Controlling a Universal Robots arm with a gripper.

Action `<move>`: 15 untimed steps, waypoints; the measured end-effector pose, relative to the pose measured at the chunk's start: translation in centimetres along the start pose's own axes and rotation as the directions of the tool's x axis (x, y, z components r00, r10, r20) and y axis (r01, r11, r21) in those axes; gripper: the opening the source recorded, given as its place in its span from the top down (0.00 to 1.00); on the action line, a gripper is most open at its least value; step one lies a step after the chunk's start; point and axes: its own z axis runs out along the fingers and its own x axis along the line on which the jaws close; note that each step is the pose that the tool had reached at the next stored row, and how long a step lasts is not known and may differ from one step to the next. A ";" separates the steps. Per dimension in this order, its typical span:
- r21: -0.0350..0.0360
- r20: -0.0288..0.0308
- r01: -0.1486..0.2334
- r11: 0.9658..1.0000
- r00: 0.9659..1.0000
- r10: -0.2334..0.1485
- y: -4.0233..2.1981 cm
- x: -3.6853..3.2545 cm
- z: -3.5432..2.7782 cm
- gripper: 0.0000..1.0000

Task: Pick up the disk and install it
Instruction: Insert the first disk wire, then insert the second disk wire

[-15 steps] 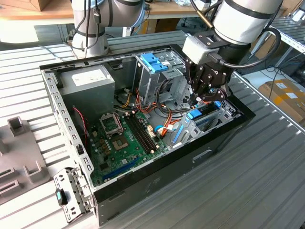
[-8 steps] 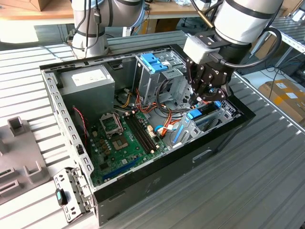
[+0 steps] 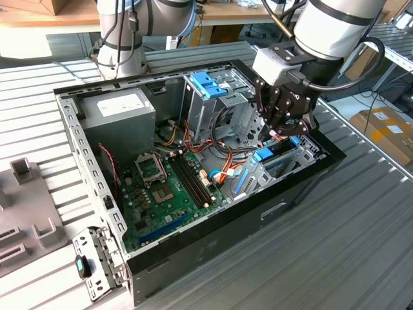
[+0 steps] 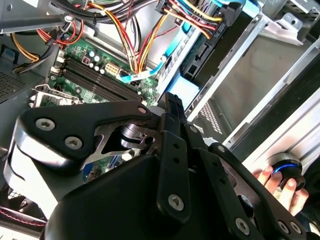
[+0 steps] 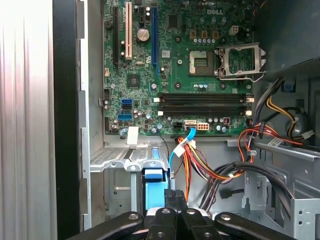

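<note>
Tool fingers hang low over the drive bay at the front corner of the open computer case, on the exterior view's right; they are pinched shut. Just beneath them the disk sits in the bay, blue rail showing, beside the motherboard. The case rests on the slatted tabletop.

1. A robotics lab or workshop: the open computer case lies on a ribbed metal bench.
2. Behind the gripper, a wooden workbench.
3. Beside the gripper, cardboard boxes and a second robot arm's base.
</note>
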 end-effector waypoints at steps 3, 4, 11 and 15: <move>0.000 0.000 0.000 1.000 1.000 0.000 -0.42 0.00 0.00 0.89; 0.000 0.000 0.000 1.000 1.000 0.000 -0.64 0.00 0.00 0.89; 0.000 0.000 0.000 1.000 1.000 0.000 -2.16 0.00 0.00 0.89; 0.000 0.000 0.000 1.000 1.000 0.000 -2.22 0.00 0.00 0.89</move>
